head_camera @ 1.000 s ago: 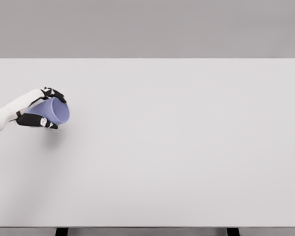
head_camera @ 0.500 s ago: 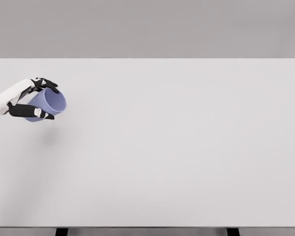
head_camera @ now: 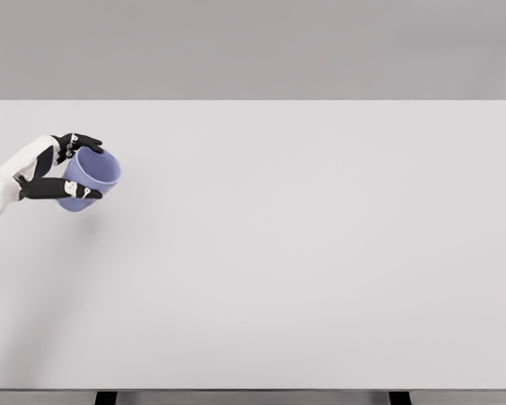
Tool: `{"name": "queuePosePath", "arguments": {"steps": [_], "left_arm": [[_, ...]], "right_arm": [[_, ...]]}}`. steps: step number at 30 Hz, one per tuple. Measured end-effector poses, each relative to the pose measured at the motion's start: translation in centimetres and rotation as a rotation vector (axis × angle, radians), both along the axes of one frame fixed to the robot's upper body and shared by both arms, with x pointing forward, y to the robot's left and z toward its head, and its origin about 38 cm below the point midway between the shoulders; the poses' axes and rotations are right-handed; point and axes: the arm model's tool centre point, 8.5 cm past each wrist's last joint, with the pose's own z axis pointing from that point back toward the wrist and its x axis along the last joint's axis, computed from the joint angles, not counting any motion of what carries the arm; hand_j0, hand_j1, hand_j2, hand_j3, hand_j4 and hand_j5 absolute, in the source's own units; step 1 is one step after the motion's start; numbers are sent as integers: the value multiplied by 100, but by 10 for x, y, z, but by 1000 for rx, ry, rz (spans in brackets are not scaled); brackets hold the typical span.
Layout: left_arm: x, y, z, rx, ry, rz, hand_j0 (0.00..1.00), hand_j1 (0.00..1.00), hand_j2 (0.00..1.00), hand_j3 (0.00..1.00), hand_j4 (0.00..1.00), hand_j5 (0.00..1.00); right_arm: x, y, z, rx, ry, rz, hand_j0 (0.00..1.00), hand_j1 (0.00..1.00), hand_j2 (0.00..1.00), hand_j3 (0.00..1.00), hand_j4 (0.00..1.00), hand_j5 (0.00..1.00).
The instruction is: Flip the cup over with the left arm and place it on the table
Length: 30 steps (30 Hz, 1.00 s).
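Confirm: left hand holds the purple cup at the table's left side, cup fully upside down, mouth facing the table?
Not quite. The left hand does hold the purple cup at the table's left side, but the head view shows it tilted, mouth facing up and to the right.

I count one blue cup (head_camera: 90,175), one of my hands (head_camera: 57,166) in view, the left, with its fingers closed around that cup, and one white table (head_camera: 304,253) beneath them.

Simulated test bench (bare white table (head_camera: 304,253), grey backdrop)
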Motion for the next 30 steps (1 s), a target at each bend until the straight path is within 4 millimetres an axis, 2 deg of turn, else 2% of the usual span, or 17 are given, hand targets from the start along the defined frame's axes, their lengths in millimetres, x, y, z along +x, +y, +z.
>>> {"name": "queuePosePath", "arguments": {"steps": [9,24,30], "left_arm": [[1,-1,-7,-106,-47,-9,53,53,53,53,53,53],[-3,13,-28,-230,-190,-27,54,54,54,54,54,54],[-5,16,-47,-309,-197,6,54,54,54,54,54,54]], "right_arm": [[0,0,0,0,0,0,100,100,100,100,100,100],[0,0,0,0,0,0,100,100,100,100,100,100],[0,0,0,0,0,0,100,100,100,100,100,100]]}}
